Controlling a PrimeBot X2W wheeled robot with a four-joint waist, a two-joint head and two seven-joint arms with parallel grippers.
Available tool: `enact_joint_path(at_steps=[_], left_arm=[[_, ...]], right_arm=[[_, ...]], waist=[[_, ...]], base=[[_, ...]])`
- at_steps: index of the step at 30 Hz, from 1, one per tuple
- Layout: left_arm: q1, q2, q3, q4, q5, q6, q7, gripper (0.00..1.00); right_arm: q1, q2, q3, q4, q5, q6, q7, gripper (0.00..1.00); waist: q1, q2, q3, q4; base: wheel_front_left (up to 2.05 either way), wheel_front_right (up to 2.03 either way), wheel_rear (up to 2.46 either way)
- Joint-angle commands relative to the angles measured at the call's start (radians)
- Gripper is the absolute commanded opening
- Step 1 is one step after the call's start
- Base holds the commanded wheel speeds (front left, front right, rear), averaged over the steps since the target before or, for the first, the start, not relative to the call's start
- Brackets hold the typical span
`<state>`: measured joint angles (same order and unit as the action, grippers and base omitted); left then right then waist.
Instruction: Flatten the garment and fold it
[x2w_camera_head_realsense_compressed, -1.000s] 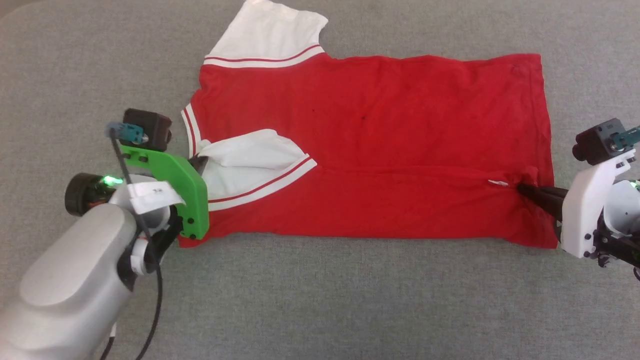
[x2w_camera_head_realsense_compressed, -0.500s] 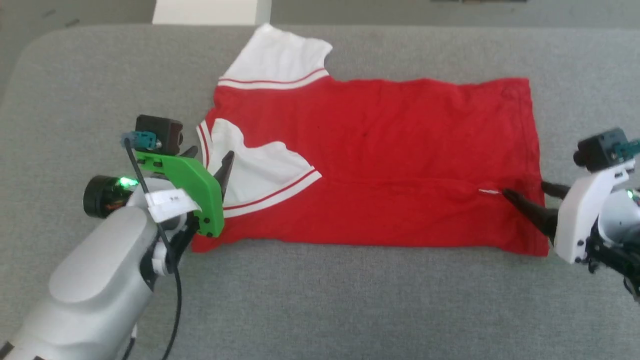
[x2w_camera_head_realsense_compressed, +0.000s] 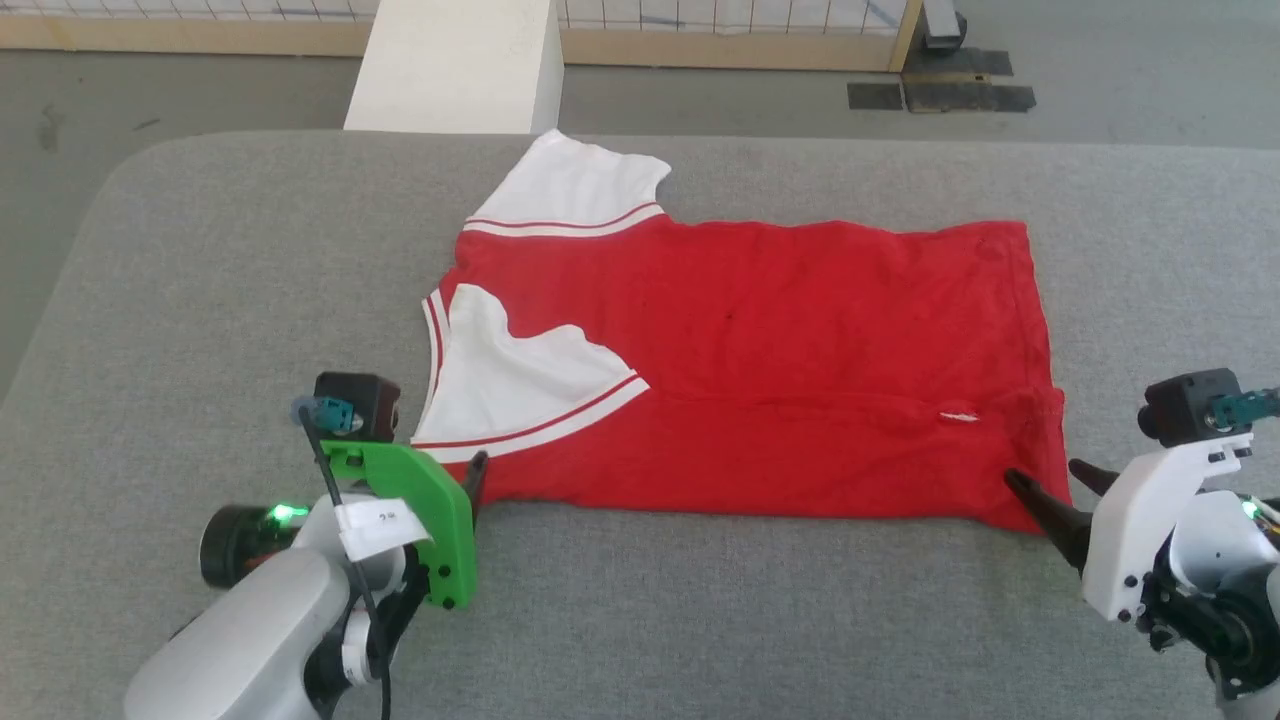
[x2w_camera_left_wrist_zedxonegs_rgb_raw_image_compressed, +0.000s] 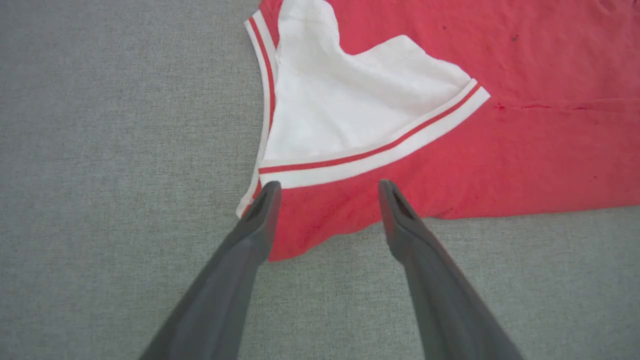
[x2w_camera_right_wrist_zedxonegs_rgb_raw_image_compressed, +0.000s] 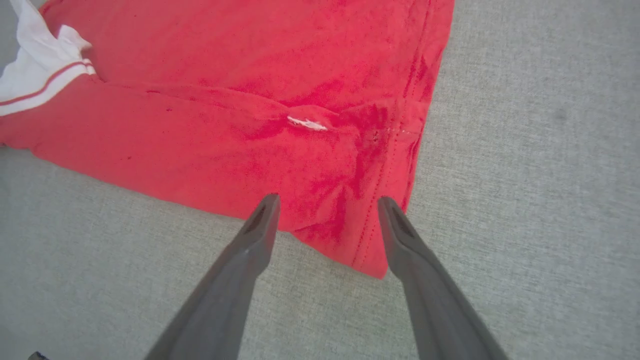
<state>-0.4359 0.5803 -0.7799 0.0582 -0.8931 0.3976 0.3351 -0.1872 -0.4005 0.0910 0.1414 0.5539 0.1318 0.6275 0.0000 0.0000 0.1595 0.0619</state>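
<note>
The garment (x2w_camera_head_realsense_compressed: 760, 330) is a red T-shirt lying flat across the grey table, collar to the left, hem to the right. Its near long edge is folded over onto the body, and one white sleeve (x2w_camera_head_realsense_compressed: 500, 380) lies on top of the red. The other white sleeve (x2w_camera_head_realsense_compressed: 570, 185) sticks out at the far side. My left gripper (x2w_camera_head_realsense_compressed: 465, 480) stands open at the near left corner, holding nothing; its fingertips (x2w_camera_left_wrist_zedxonegs_rgb_raw_image_compressed: 272, 187) hover over the red edge (x2w_camera_left_wrist_zedxonegs_rgb_raw_image_compressed: 525, 150). My right gripper (x2w_camera_head_realsense_compressed: 1043, 472) stands open at the near hem corner (x2w_camera_right_wrist_zedxonegs_rgb_raw_image_compressed: 350, 240), also holding nothing, fingertips (x2w_camera_right_wrist_zedxonegs_rgb_raw_image_compressed: 270, 200) either side of it.
The grey padded table (x2w_camera_head_realsense_compressed: 200, 250) has a rounded far left corner and bare cloth on every side of the shirt. Beyond it stand a white block (x2w_camera_head_realsense_compressed: 450, 60), a wooden-framed fence and dark floor plates (x2w_camera_head_realsense_compressed: 940, 95).
Both grippers opened and let go of the garment, then drew back to its near edge. The folded sleeve settled flat. The head camera tilted up, so the whole picture shifted down.
</note>
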Motion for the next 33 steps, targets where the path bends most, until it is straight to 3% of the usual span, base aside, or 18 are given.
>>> enact_joint_path(at_steps=[1, 9, 21, 22, 23, 24, 33], left_arm=[[0.016, 0.015, 0.003, -0.007, -0.004, 0.019, 0.011, 1.0], [0.034, 0.037, 0.027, 0.018, -0.011, 0.095, 0.031, 1.0], [0.04, 0.041, 0.017, 0.05, -0.057, 0.093, 0.113, 1.0], [0.043, 0.038, 0.01, 0.051, -0.066, 0.085, 0.126, 0.9], [0.045, 0.035, 0.004, 0.052, -0.071, 0.077, 0.136, 0.38], [0.047, 0.033, -0.006, 0.052, -0.076, 0.065, 0.147, 0.0], [0.054, 0.019, 0.017, 0.024, -0.081, 0.062, 0.096, 0.0]], right_arm=[[0.027, 0.041, -0.038, -0.039, -0.031, -0.001, 0.023, 1.0], [0.109, 0.197, -0.179, -0.25, -0.146, -0.001, 0.131, 1.0], [0.132, 0.255, -0.247, -0.386, -0.195, -0.001, 0.192, 1.0], [0.132, 0.256, -0.25, -0.39, -0.198, -0.001, 0.194, 1.0], [0.133, 0.256, -0.253, -0.393, -0.2, -0.001, 0.195, 1.0], [0.133, 0.257, -0.257, -0.395, -0.204, -0.001, 0.198, 1.0], [0.129, 0.257, -0.273, -0.344, -0.257, -0.001, 0.218, 1.0]], waist=[[0.0, 0.0, 0.012, -0.003], [0.0, 0.0, 0.068, -0.017], [0.0, 0.0, 0.141, -0.037], [0.0, 0.0, 0.145, -0.037], [0.0, 0.0, 0.147, -0.036], [0.0, 0.0, 0.149, -0.035], [0.0, 0.0, 0.106, -0.009]], base=[[0.0, 0.0, 0.0], [0.0, 0.0, 0.0], [0.0, 0.0, 0.0], [0.0, 0.0, 0.0], [0.0, 0.0, 0.0], [0.0, 0.0, 0.0], [0.0, 0.0, 0.0]])
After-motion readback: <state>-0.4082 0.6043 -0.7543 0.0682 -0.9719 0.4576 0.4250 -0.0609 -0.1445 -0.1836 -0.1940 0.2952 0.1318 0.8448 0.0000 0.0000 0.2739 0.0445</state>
